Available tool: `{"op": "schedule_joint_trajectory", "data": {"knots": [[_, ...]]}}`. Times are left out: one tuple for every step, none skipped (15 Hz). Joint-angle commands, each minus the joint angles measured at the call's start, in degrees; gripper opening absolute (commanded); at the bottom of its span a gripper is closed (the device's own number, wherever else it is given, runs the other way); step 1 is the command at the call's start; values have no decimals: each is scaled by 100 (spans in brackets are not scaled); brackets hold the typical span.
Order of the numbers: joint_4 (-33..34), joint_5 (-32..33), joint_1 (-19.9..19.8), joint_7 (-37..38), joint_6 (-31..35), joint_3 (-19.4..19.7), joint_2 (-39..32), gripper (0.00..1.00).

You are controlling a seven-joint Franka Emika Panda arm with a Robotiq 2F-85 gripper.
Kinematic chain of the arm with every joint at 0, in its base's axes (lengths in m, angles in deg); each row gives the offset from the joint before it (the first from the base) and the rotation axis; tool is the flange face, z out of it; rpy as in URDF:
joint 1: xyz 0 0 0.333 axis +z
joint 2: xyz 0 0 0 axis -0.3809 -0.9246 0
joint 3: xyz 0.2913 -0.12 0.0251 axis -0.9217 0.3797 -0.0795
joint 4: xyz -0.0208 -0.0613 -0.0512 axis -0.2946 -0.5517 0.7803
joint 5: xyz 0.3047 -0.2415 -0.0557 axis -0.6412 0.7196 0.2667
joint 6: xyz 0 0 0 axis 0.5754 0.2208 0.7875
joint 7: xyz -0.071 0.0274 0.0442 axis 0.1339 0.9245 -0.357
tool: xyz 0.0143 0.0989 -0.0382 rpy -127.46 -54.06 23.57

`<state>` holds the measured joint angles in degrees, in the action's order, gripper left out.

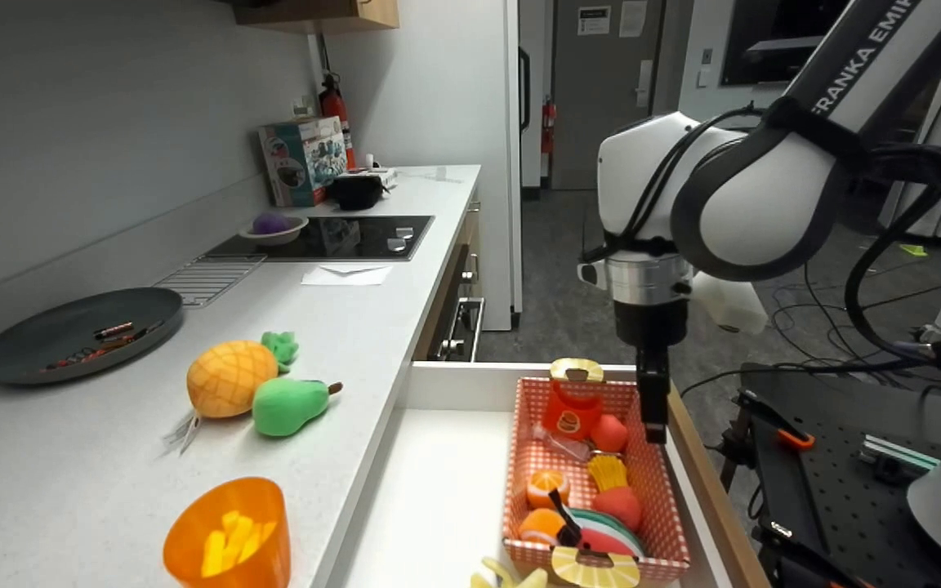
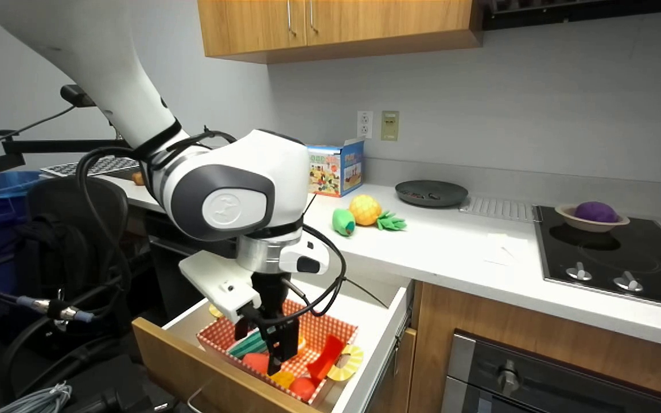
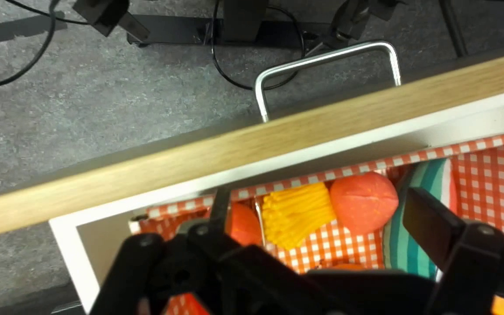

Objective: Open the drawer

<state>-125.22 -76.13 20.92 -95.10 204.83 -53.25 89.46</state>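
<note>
Wide wood-fronted drawer with white sides (image 2: 175, 361) is open, standing out from under the edge of the white counter (image 1: 356, 327); interior visible in both exterior views. Can't tell if that's full travel. Silver bar handle (image 3: 322, 60) is on the outer face of the light-brown wood front panel (image 3: 243, 149).

Black two-finger end effector (image 3: 324, 210): fingers spread wide, nothing gripped, well apart from the handle. Points down over the rectangular red-and-white checked basket (image 1: 660, 482), which stands in the drawer, long side next to the front panel. Can't tell whether the fingertips dip below the basket rim.

Basket contents: bunch of yellow fries (image 3: 295, 214), coral-red rounded piece (image 3: 363, 203), green-striped watermelon slice (image 3: 398, 236), red carton with a burger print (image 1: 573, 412), more pieces. Wrist view shows fries and coral piece between the two fingers; one finger partly hides the slice.

On the counter: yellow-orange plush pineapple (image 1: 229, 380), green pear-shaped toy (image 1: 287, 406) just beside it, translucent orange cup (image 1: 273, 547) holding yellow sticks (image 1: 229, 543), dark grey round pan (image 1: 37, 339), wire rack (image 1: 213, 278) beside that. Black cooktop (image 2: 646, 258) carries a cream bowl (image 2: 588, 225) with a purple ball (image 2: 594, 211).
</note>
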Motion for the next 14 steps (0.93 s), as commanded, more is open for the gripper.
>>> {"op": "schedule_joint_trajectory", "data": {"knots": [[57, 824, 32, 400, -839, 18, 811, 100], [104, 925, 74, 388, -1054, -17, 996, 100], [213, 1049, 111, 397, -1249, -64, 1112, 100], [344, 1101, 168, 365, -1457, -112, 1220, 100], [216, 1148, 349, 680, -1351, -351, 1282, 100], [308, 1134, 455, 689, -1429, -459, 1337, 100], [365, 1114, 576, 744, -1465, -582, 1361, 100], [428, 1055, 723, 758, -1446, -700, 1363, 100], [485, 1023, 864, 771, -1397, -815, 1363, 100], [552, 1060, 967, 826, -1366, -918, 1349, 100], [613, 1084, 1062, 848, -1341, -997, 1370, 100], [663, 1235, 1092, 965, -1339, -1094, 1417, 100], [712, 1321, 1124, 1019, -1342, -1153, 1469, 100], [743, 1347, 1161, 1023, -1326, -1175, 1545, 100]]}}
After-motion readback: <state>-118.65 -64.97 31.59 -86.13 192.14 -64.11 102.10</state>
